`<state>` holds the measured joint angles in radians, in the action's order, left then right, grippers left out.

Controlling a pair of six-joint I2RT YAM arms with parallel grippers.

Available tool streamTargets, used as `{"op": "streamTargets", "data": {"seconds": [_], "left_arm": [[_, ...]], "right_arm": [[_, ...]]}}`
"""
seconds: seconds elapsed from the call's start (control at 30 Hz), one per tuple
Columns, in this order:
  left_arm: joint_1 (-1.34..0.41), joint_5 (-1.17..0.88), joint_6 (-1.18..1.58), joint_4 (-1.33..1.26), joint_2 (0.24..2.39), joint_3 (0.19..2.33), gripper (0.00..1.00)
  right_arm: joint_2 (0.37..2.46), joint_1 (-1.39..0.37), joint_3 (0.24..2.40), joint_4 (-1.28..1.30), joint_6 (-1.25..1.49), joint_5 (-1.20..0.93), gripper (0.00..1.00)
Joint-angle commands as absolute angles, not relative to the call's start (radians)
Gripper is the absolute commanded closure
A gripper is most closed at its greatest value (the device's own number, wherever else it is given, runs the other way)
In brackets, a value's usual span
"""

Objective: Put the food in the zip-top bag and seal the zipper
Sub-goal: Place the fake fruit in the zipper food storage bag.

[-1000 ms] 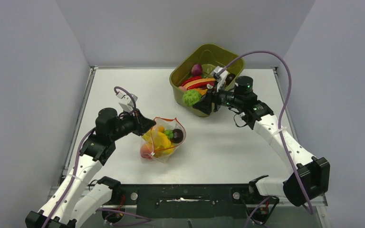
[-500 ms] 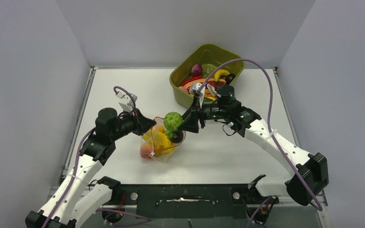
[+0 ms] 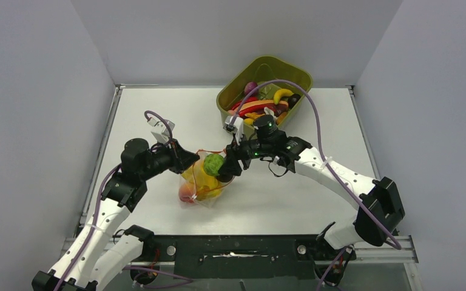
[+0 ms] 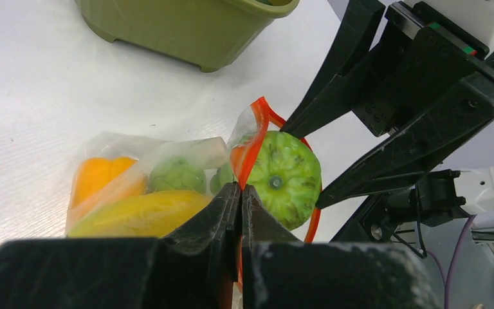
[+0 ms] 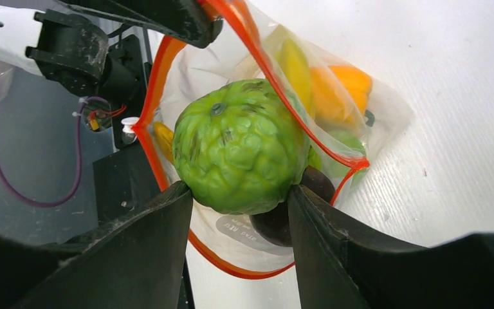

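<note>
The clear zip-top bag (image 3: 206, 185) lies mid-table, its mouth rimmed by the orange-red zipper (image 5: 257, 48) (image 4: 257, 125). Inside it I see yellow, orange and green food (image 4: 138, 212) and a dark piece (image 5: 276, 222). My left gripper (image 3: 185, 159) (image 4: 240, 193) is shut on the zipper edge, holding the mouth up. My right gripper (image 3: 221, 170) (image 5: 239, 196) is shut on a bumpy green fruit (image 5: 239, 147) (image 3: 213, 163), which hangs right at the bag's open mouth. More food (image 3: 261, 108) fills the tub behind.
The olive-green tub (image 3: 300, 76) stands at the back right of the white table (image 3: 291, 194), close behind my right arm. Grey walls enclose the table on three sides. A black rail (image 3: 236, 248) runs along the near edge.
My right gripper has carried the green fruit from beside the tub leftward and down to the bag's mouth. The left gripper has kept its hold on the zipper edge.
</note>
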<state>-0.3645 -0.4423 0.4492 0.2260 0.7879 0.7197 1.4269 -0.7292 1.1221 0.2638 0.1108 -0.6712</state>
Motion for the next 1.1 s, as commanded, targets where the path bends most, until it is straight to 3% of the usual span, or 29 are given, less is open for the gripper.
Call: {"op": "streamTargets", "data": {"seconds": [0.0, 0.23, 0.5, 0.6, 0.73, 0.97, 1.07], "left_arm": [[-0.363, -0.465, 0.463, 0.147, 0.771, 0.730, 1.00], [-0.362, -0.465, 0.475, 0.129, 0.775, 0.722, 1.00], [-0.363, -0.465, 0.477, 0.123, 0.774, 0.716, 1.00], [-0.362, -0.465, 0.480, 0.116, 0.773, 0.713, 1.00], [-0.362, -0.490, 0.480, 0.110, 0.772, 0.712, 1.00], [-0.363, -0.494, 0.482, 0.115, 0.765, 0.715, 1.00], [-0.362, -0.494, 0.482, 0.107, 0.761, 0.711, 1.00]], "right_arm": [[1.442, -0.743, 1.177, 0.221, 0.141, -0.600, 0.47], [1.480, -0.759, 1.200, 0.239, 0.176, -0.538, 0.42], [1.453, -0.759, 1.288, 0.388, 0.107, -0.501, 0.16], [1.424, -0.758, 1.300, 0.431, 0.081, -0.459, 0.13], [1.393, -0.756, 1.309, 0.472, 0.040, -0.431, 0.17], [1.360, -0.755, 1.274, 0.468, 0.145, -0.347, 0.39], [1.340, -0.759, 1.238, 0.423, 0.149, -0.362, 0.42]]}}
